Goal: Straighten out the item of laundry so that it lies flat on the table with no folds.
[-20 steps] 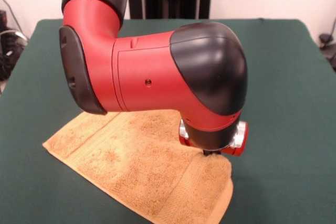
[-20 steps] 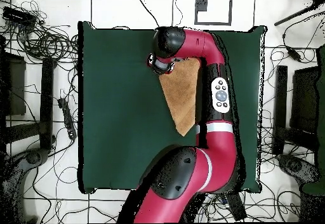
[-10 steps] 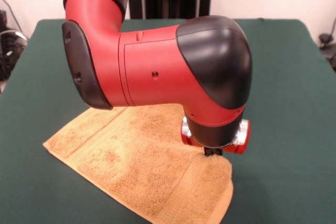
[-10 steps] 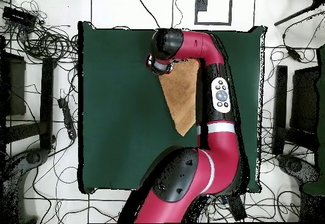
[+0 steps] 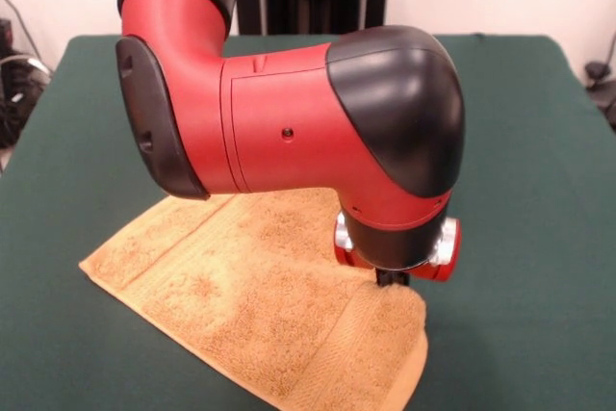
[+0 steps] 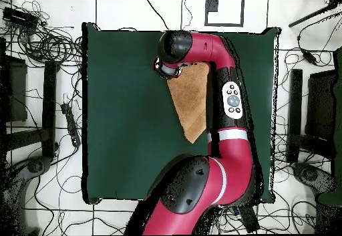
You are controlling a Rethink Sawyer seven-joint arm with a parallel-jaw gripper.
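Front view: hand (image 5: pixel 391 279) down on towel (image 5: pixel 250 310) corner, grasp step, towel not flat yet.
Towel sits folded into a triangle on near half of green counter (image 5: pixel 539 141), doubled edge visible at the near corner. Hand tips meet the cloth there under the wrist; can't tell if they're apart or pinched, wrist hides them. For now the hand stays still at the towel corner. Arm (image 5: pixel 289 113) itself blocks part of the towel. Counter otherwise bare; cables (image 6: pixel 47 43) lie off it, no obstruction.
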